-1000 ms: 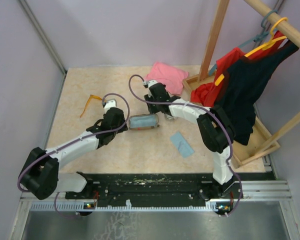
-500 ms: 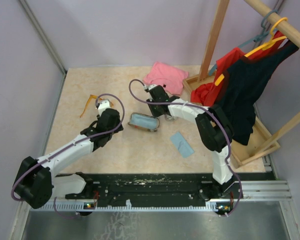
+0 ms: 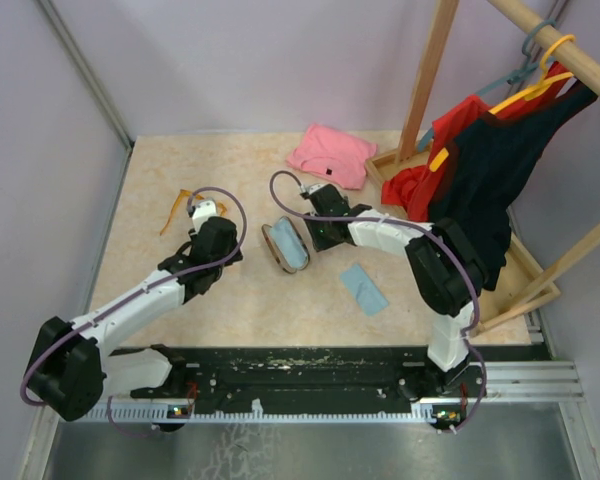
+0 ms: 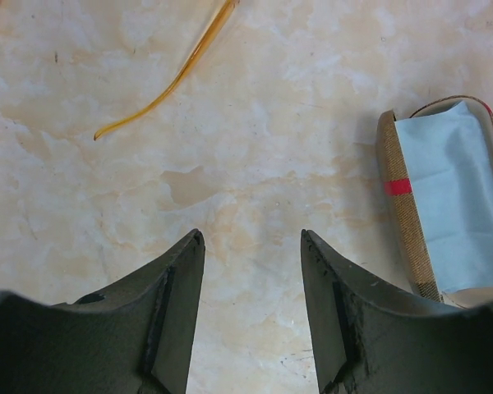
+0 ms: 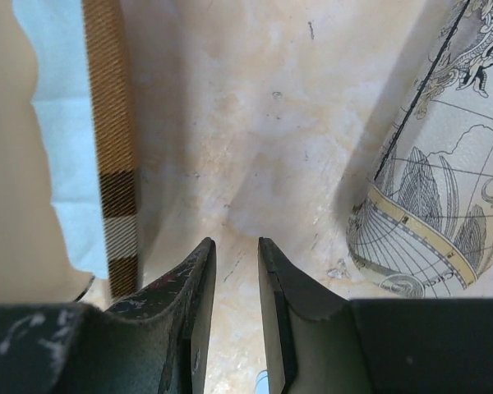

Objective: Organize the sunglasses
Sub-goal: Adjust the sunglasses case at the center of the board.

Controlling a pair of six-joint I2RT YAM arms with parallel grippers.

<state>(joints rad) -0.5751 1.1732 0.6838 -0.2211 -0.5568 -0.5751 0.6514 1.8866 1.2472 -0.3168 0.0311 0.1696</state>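
Note:
The orange-amber sunglasses [image 3: 178, 206] lie on the table at the left; one thin arm [image 4: 168, 82] shows in the left wrist view. My left gripper [image 3: 202, 213] [image 4: 251, 238] is open and empty, just right of them and not touching. An open brown plaid case [image 3: 285, 245] [image 4: 407, 205] [image 5: 111, 123] with a light blue cloth inside lies mid-table. My right gripper [image 3: 310, 238] [image 5: 237, 242] is just right of the case, jaws narrowly apart and empty. The red sunglasses are out of view.
A grey map-patterned case [image 5: 444, 189] lies close to the right gripper's right side. A loose light blue cloth [image 3: 363, 288] lies to the front right. A pink cloth [image 3: 332, 155] is at the back. A wooden clothes rack [image 3: 500, 170] stands at the right.
The brown case has swung from lying crosswise to lying diagonally. My left gripper has moved left, away from the case and toward the orange glasses. My right gripper has moved toward the front, beside the case.

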